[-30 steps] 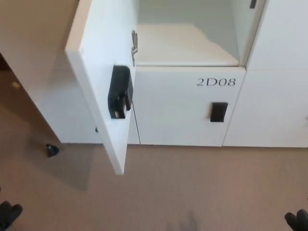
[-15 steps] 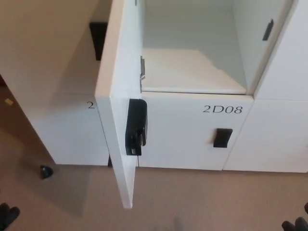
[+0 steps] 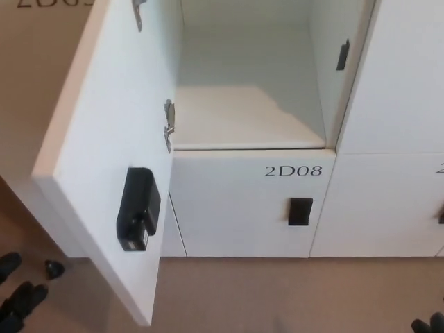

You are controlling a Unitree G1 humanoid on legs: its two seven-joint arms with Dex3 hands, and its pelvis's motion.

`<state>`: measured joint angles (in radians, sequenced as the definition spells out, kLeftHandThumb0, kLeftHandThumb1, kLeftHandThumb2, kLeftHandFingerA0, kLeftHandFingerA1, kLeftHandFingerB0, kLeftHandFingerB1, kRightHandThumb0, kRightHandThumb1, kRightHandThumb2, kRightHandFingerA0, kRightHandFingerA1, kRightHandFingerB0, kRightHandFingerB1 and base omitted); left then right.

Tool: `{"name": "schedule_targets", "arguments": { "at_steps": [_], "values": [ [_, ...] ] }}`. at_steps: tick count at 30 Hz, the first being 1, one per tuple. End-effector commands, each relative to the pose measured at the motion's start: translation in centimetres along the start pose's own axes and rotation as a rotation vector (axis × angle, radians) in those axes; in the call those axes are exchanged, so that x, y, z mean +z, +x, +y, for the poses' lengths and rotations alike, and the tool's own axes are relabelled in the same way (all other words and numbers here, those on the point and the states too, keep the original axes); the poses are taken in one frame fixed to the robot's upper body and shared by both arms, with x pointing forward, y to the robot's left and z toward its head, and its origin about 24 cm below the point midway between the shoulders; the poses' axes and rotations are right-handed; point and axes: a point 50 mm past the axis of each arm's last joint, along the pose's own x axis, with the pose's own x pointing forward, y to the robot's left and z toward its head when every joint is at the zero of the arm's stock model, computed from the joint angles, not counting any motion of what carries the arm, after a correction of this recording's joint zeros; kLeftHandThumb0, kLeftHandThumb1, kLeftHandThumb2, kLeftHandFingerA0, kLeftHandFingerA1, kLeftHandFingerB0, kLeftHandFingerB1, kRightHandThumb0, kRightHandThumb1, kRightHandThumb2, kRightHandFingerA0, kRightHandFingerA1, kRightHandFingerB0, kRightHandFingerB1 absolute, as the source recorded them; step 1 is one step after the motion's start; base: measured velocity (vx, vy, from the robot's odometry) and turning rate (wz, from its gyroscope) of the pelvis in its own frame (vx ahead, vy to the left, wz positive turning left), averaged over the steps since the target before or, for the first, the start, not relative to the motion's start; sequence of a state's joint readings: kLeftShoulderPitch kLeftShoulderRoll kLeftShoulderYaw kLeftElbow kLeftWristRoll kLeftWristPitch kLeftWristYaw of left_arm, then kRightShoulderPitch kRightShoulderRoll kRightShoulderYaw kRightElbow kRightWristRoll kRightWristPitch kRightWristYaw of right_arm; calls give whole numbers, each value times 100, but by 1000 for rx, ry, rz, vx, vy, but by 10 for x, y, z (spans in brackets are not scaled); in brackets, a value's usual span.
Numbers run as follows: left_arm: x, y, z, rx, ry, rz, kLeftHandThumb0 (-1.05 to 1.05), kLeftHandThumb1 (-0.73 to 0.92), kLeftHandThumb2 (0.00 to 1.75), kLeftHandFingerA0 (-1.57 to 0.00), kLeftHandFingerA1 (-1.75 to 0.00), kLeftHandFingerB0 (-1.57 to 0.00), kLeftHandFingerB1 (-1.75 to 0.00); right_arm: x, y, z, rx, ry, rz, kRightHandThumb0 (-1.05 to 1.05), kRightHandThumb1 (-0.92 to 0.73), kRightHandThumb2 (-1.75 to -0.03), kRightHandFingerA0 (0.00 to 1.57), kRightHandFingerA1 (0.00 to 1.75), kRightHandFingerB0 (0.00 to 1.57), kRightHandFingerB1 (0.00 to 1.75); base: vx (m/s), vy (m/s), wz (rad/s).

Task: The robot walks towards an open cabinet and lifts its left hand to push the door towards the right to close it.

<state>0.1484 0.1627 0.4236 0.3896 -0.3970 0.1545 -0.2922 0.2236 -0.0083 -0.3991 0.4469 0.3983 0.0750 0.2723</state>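
Note:
The open cabinet [image 3: 243, 104] is a white compartment with an empty shelf, straight ahead in the head view. Its white door [image 3: 104, 173] swings out toward me on the left, hinged at the compartment's left side, with a black lock box [image 3: 137, 208] on its inner face. My left hand [image 3: 17, 298] shows low at the bottom left corner, below and left of the door's free edge, fingers apart and holding nothing. Only a black tip of my right hand [image 3: 430, 325] shows at the bottom right corner.
Below the open compartment is a closed locker labelled 2D08 [image 3: 293, 171] with a black handle [image 3: 300, 211]. More closed white lockers [image 3: 395, 104] stand to the right. A small black object [image 3: 53, 268] lies on the beige carpet [image 3: 277, 298] near the door's foot.
The camera has shifted, and the door now looks wider and swung further left in the picture. More of my left hand shows at the bottom left than before.

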Motion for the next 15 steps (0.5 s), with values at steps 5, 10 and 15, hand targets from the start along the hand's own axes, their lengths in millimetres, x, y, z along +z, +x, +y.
{"name": "schedule_targets", "arguments": {
  "at_steps": [5,10,15],
  "values": [
    [10,0,1,30,52,-57,-21,66,59,-57,-48,-49,-42,2,3,0,-15,-8,-18,-35,-66,-59,43,43,29,35,28,14,-4],
    [12,2,0,23,68,-60,-21,66,59,-54,-47,-45,-42,3,3,1,-14,-24,-25,-38,-66,-61,44,45,29,35,156,173,-1],
    [13,2,0,17,82,-60,-23,66,59,-58,-47,-46,-42,2,3,0,-14,-11,-22,-37,-64,-60,49,47,31,36,74,70,6]
  ]
}}
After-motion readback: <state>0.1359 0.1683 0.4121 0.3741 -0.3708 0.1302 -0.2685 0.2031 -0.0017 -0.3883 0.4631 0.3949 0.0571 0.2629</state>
